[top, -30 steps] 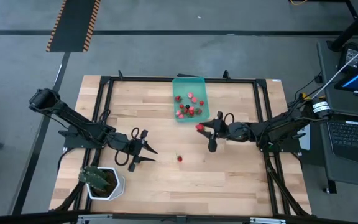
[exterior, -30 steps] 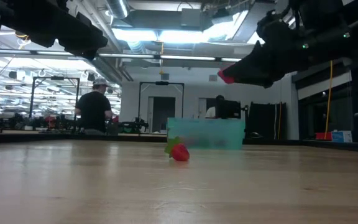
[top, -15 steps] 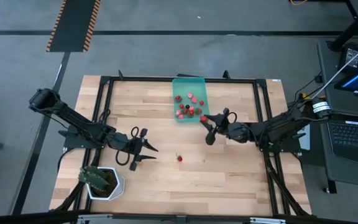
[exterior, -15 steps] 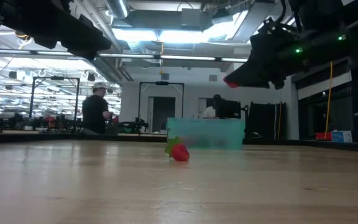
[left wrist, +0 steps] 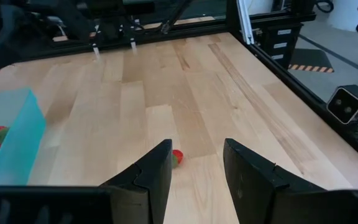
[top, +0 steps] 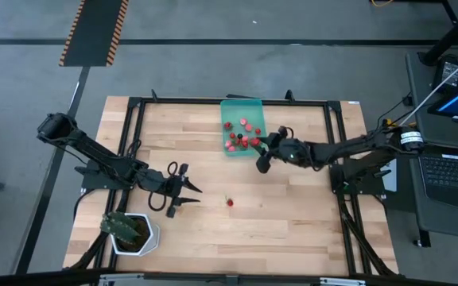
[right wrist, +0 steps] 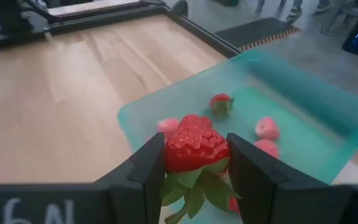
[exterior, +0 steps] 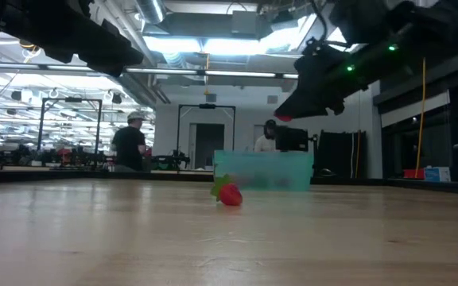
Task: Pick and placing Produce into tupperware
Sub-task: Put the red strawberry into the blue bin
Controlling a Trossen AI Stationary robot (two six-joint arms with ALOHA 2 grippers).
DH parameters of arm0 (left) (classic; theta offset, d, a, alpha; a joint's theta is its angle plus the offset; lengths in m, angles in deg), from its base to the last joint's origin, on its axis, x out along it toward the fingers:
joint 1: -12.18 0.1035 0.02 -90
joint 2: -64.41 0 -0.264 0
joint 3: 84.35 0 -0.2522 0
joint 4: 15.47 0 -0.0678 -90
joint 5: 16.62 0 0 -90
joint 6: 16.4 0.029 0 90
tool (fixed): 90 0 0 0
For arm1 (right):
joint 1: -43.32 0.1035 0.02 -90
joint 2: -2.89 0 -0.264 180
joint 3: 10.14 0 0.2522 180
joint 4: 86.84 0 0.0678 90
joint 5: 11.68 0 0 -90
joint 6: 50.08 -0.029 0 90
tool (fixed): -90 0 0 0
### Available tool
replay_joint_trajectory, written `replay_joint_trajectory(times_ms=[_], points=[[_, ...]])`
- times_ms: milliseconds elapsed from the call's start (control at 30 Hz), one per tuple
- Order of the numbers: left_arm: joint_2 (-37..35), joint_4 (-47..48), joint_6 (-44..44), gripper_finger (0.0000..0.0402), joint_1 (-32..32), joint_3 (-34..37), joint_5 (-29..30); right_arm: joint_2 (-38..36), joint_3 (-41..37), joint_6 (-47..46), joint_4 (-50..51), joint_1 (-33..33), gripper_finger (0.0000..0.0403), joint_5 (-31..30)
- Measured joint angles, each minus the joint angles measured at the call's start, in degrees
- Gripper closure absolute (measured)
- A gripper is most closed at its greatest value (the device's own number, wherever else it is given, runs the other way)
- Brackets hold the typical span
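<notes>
On the left, our left gripper (top: 183, 191) waits over the bare wood, jaws spread and empty. A single strawberry (top: 230, 202) lies on the smooth table (top: 293, 230). At the right, our right gripper (top: 262, 155) pinches a bumpy red strawberry (right wrist: 194, 144) at the container's (top: 242, 106) near edge. We should move further over the thin see-through teal plastic, then release low.

Right pincer (top: 261, 156) beside tupperware (top: 241, 125)
</notes>
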Motion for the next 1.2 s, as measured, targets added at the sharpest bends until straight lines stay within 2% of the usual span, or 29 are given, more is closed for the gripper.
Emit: replay_joint_trajectory(times_ms=[200,367,533,833,1200], points=[[0.00,0.37,0.36,0.0264,0.00,0.00,0.20,0.00,2.68,1.81,1.79,-6.59,0.0257,10.69],[0.00,0.39,0.38,0.0264,0.00,0.00,0.20,0.19,3.57,1.76,5.92,-10.77,0.0257,12.92],[0.00,0.43,0.42,0.0264,0.09,0.00,0.18,3.36,6.71,2.50,9.10,-14.03,0.0257,19.98],[0.00,0.65,0.38,0.0264,0.20,0.00,0.29,14.47,22.24,8.42,26.26,-19.80,0.0257,29.38],[0.00,1.63,0.29,0.0264,0.20,0.00,0.31,26.50,39.49,15.55,40.53,-24.43,0.0257,39.22]])
